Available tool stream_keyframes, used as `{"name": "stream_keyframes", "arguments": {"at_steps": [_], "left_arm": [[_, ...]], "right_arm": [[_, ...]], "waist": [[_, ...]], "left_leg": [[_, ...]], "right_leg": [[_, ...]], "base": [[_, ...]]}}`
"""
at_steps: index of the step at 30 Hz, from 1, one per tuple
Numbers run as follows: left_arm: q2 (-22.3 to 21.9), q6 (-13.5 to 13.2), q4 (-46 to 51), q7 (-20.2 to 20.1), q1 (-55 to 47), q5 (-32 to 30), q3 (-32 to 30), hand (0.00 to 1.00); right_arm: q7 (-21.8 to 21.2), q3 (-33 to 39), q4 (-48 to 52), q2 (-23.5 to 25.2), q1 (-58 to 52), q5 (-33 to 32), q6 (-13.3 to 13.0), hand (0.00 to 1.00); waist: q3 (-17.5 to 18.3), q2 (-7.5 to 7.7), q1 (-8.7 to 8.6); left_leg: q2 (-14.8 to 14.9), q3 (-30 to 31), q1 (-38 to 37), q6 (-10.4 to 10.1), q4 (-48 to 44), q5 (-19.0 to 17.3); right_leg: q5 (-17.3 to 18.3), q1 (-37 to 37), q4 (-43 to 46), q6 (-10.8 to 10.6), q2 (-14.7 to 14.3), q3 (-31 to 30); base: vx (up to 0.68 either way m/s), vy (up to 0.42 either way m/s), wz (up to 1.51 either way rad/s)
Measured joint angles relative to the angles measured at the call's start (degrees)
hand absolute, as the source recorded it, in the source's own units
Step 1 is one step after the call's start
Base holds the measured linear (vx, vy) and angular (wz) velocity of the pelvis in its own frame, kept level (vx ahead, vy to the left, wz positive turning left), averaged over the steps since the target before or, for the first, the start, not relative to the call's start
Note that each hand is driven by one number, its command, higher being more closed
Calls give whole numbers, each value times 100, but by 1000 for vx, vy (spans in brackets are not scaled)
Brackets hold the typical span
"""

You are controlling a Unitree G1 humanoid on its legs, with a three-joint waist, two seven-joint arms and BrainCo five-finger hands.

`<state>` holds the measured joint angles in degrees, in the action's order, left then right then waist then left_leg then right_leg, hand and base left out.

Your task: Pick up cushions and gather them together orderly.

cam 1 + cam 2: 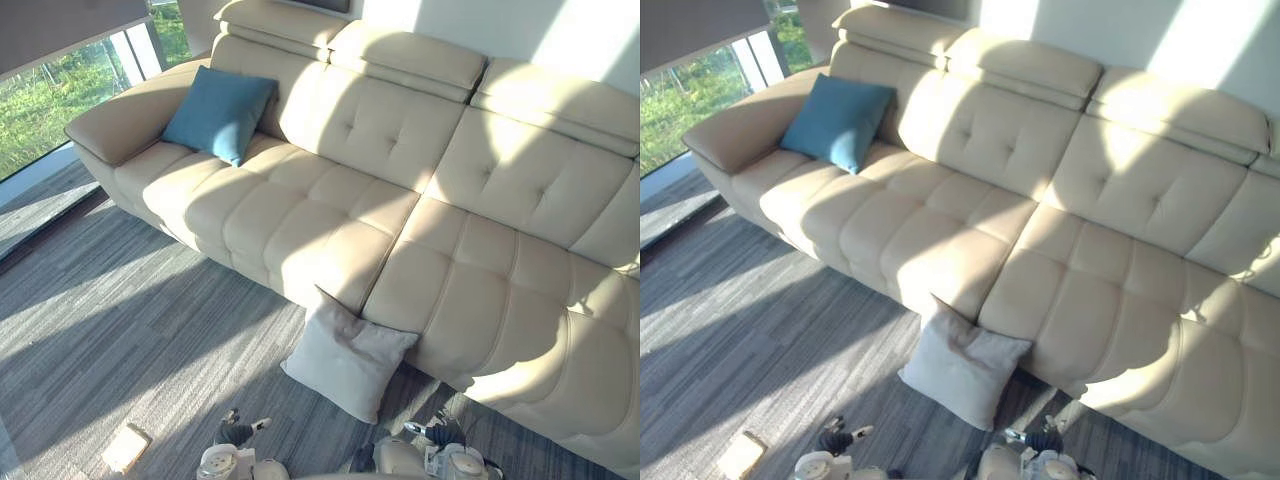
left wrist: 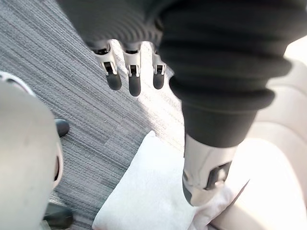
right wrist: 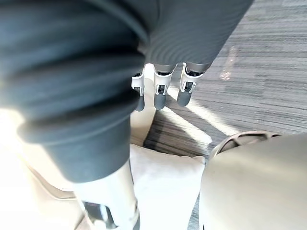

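Observation:
A light grey cushion (image 1: 347,357) stands on the carpet, leaning against the front of the cream sofa (image 1: 300,215) near its middle. A blue cushion (image 1: 218,112) rests upright on the sofa's left end, against the armrest and backrest. My left hand (image 2: 134,76) hangs low over the carpet, left of the grey cushion (image 2: 144,191), fingers straight and holding nothing. On the other side of that cushion (image 3: 165,187) my right hand (image 3: 160,93) hangs the same way, open and apart from it. Both hands show at the bottom edge of the eye views, the left hand (image 1: 238,430) and the right hand (image 1: 437,432).
A small tan flat object (image 1: 125,448) lies on the grey carpet at the lower left. A floor-length window (image 1: 60,100) stands beyond the sofa's left armrest. Open carpet stretches in front of the sofa's left half.

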<state>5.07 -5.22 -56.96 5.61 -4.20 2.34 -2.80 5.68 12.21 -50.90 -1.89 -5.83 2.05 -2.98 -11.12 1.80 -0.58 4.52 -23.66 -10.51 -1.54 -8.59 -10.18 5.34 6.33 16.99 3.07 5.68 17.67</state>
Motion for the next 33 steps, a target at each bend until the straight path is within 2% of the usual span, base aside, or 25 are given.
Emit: {"name": "stream_keyframes", "arguments": {"at_steps": [1, 3, 4, 7, 9, 11, 13, 14, 15, 16, 19, 20, 26, 27, 28, 30, 32, 33], "left_arm": [[-80, 16, -66, 6, 26, -1, -14, 0], [-320, 4, -88, -18, -52, -13, -12, 0], [-388, 5, -91, -32, -42, -29, -28, 0], [-293, -7, -11, -86, 9, -120, -76, 0], [-332, -40, 147, -80, -68, -115, -204, 0], [-335, -51, 225, -80, -109, -113, -276, 0], [-309, -58, 300, -69, -113, -105, -305, 0], [-311, -60, 302, -54, -113, -107, -301, 0], [-337, -57, 290, -33, -112, -107, -299, 0], [-294, -55, 293, -19, -106, -106, -309, 0], [-157, -56, 276, -8, -154, -110, -304, 0], [-131, -55, 243, -1, -155, -110, -302, 0], [-206, -45, 118, 38, -93, -110, -285, 0], [-229, -44, 117, 44, -97, -106, -286, 0], [-248, -44, 117, 53, -100, -105, -286, 0], [-295, -44, 122, 73, -94, -98, -280, 0], [-343, -51, 240, 119, -56, 54, -288, 0], [-363, -63, 372, 197, 46, 240, -302, 0]], "right_arm": [[0, 20, -10, -74, 30, -15, -2, 0], [0, 77, -97, -257, 4, -15, -4, 0], [2, 119, -125, -271, 27, -27, -4, 0], [26, 110, -156, -232, 16, -36, 8, 0], [37, 111, -180, -234, -17, -34, 23, 0], [57, 105, -170, -209, -25, -31, 24, 0], [89, 103, -152, -172, -35, -33, 24, 0], [105, 101, -139, -171, -50, -30, 24, 0], [118, 103, -15, -170, -109, -32, 25, 0], [132, 106, 77, -100, -191, -30, 23, 0], [131, 96, 248, 77, -462, -30, 26, 0], [148, 104, 258, 141, -515, -32, 24, 0], [175, 126, 219, 78, -590, -40, 23, 0], [183, 143, 187, 61, -585, -44, 22, 0], [194, 192, 147, 61, -573, -52, 19, 0], [219, 324, 44, 61, -530, -96, 22, 0], [267, 331, 39, -4, -426, -258, 26, 0], [346, 331, 40, 9, -305, -386, 23, 0]], "waist": [[1, -144, -26], [121, -459, -20], [108, -498, -38], [-3, -328, 3], [-17, -309, 72], [-24, -275, 93], [-58, -201, 114], [-51, -205, 123], [-48, -254, 116], [-12, -274, 132], [239, 6, 145], [259, 48, 137], [304, -4, 67], [281, -83, 68], [321, -69, 70], [301, -134, 78], [177, -152, 91], [26, -81, 100]], "left_leg": [[59, 89, -162, -110, 50, -73], [228, 147, -158, -191, 12, -50], [271, 165, -129, -229, -83, -25], [525, 403, 299, -317, -1428, -89], [569, 888, 479, -505, -1759, -460], [421, 1475, 622, -509, -1487, -578], [113, 2347, 765, -505, -1144, -570], [68, 2567, 799, -469, -1039, -538], [115, 2602, 807, -362, -825, -355], [141, 2430, 747, -417, -819, -310], [5, 2071, 609, -279, -414, -226], [-46, 1963, 488, -249, -257, -190], [-193, 1613, 86, -226, -65, -171], [-193, 1570, 10, -226, -29, -171], [-191, 1488, -26, -226, -26, -171], [-183, 1437, -106, -226, -33, -171], [-155, 1300, -25, -226, -117, -172], [-149, 1303, 242, -236, -431, -229]], "right_leg": [[51, -155, 58, -11, -49, 7], [23, -309, -174, 21, -235, 15], [50, -364, -261, 28, -277, 16], [177, -753, -518, 82, -342, -132], [236, -930, -641, 62, -478, -369], [333, -957, -612, -33, -554, -620], [371, -893, -510, -107, -559, -971], [394, -847, -448, -143, -573, -1081], [440, -814, -346, -210, -662, -1239], [450, -826, -303, -270, -657, -1417], [381, -721, -365, -354, -525, -1713], [368, -735, -369, -363, -483, -1797], [332, -852, -437, -485, -421, -2076], [332, -859, -433, -485, -429, -2148], [331, -867, -425, -486, -432, -2187], [331, -938, -408, -487, -455, -2280], [379, -736, -122, -547, -464, -2297], [449, -429, 270, -617, -453, -2281]], "base": [[279, -115, 1], [247, -100, -7], [196, -129, 3], [120, -150, -3], [57, -34, -50], [52, 46, -74], [38, 124, -92], [11, 133, -94], [15, 167, -94], [79, 195, -79], [126, 192, -57], [159, 188, -45], [115, 98, -29], [66, 66, -33], [45, 46, -33], [41, 15, -29], [-59, -6, -22], [-152, -55, -4]]}}
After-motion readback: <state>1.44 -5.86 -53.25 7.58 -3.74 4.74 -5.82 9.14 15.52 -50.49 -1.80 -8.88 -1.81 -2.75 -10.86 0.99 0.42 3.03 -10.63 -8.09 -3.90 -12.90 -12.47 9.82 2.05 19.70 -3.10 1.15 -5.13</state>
